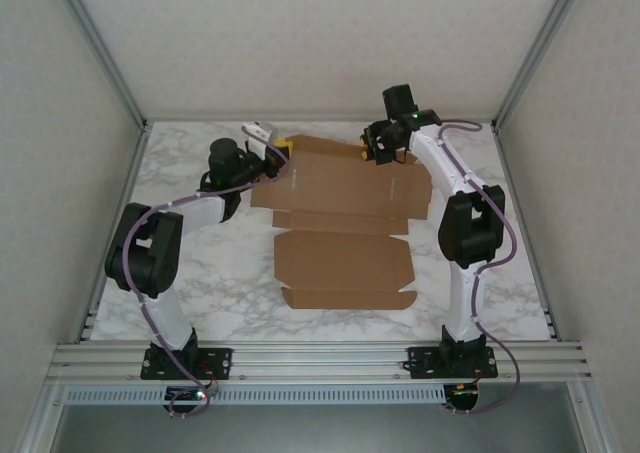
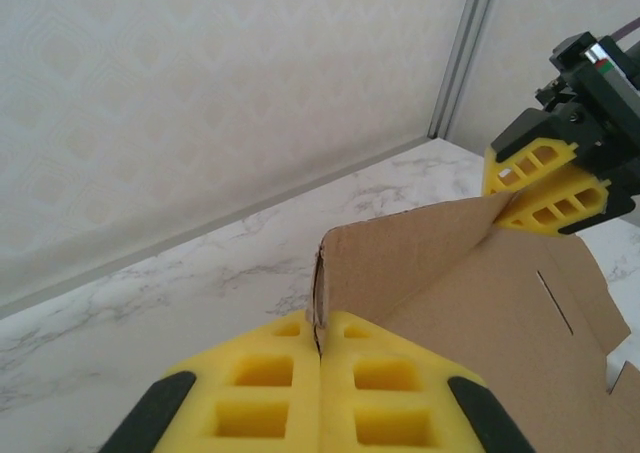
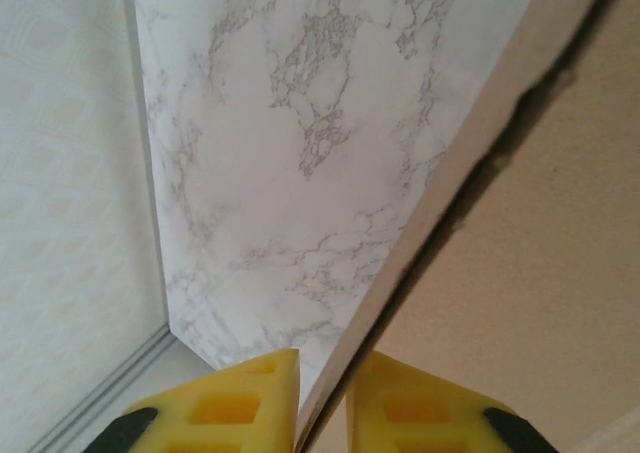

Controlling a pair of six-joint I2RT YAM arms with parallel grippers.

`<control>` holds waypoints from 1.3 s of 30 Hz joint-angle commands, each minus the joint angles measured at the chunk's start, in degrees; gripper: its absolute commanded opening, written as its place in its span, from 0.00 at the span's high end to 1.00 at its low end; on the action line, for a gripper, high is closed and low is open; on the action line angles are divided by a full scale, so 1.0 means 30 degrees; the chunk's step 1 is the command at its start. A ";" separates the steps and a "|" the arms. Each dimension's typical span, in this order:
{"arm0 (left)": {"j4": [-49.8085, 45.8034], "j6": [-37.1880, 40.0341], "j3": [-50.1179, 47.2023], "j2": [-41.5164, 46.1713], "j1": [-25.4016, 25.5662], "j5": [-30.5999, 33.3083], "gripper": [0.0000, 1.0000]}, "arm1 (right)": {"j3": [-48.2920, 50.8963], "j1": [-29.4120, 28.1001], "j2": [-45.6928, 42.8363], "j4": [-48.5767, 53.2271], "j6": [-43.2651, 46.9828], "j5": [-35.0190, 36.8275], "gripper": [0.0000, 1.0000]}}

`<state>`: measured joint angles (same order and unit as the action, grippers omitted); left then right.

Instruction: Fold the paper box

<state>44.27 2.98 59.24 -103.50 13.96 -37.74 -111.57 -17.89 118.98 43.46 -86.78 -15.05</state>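
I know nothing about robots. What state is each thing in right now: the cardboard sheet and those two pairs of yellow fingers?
Paper box, mostly flat and unfolded on the table, with its far flap lifted.
Left fingers, shut on one end of the lifted flap's edge.
Right fingers, closing on the other end of that flap.
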 commanded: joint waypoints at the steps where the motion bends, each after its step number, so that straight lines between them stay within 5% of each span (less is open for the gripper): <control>1: -0.1183 0.0263 0.0812 0.0907 0.0153 0.0440 0.85 | 0.1041 -0.0127 -0.1453 -0.0770 -0.0202 0.0177 0.87; 4: -0.4136 0.0920 0.1915 0.1356 0.0124 0.0098 0.64 | 0.2246 -0.0105 -0.2507 -0.1827 -0.0577 0.0890 0.88; 7: -0.4338 0.0499 0.1521 0.2490 -0.0048 0.0375 0.58 | 0.3864 -0.0138 -0.3883 -0.3049 -0.1107 0.1897 0.90; 14: -0.5439 -0.1659 0.1589 0.4133 -0.0256 -0.0254 0.58 | 0.7199 -0.0275 -0.5961 -0.6192 -0.0814 0.4003 0.94; 20: -0.5653 -0.6579 0.1405 0.5379 -0.0071 0.3716 0.60 | 1.2740 -0.0950 -0.8345 -1.3945 0.1286 0.7017 0.88; 28: -1.2002 -1.0701 0.3473 0.4619 0.1749 0.5696 0.59 | 1.8422 -0.0982 -0.8604 -2.5350 0.2250 0.5103 0.96; 32: -1.3266 -1.2646 0.3797 0.4212 0.2368 0.4858 0.57 | 2.0625 -0.1068 -0.8889 -2.8495 0.2320 0.5711 1.00; 35: -1.3747 -1.3758 0.3466 0.4540 0.3482 0.6210 0.56 | 2.1772 -0.1134 -0.9115 -2.9764 0.2995 0.5851 1.00; 39: -1.4113 -1.5759 0.3101 0.4316 0.4632 0.6412 0.55 | 2.2195 -0.1083 -0.9537 -2.8303 0.3350 0.5577 1.00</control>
<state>4.23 -37.47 69.47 -90.43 25.80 -20.12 -45.50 -20.91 92.75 -38.98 -80.27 0.45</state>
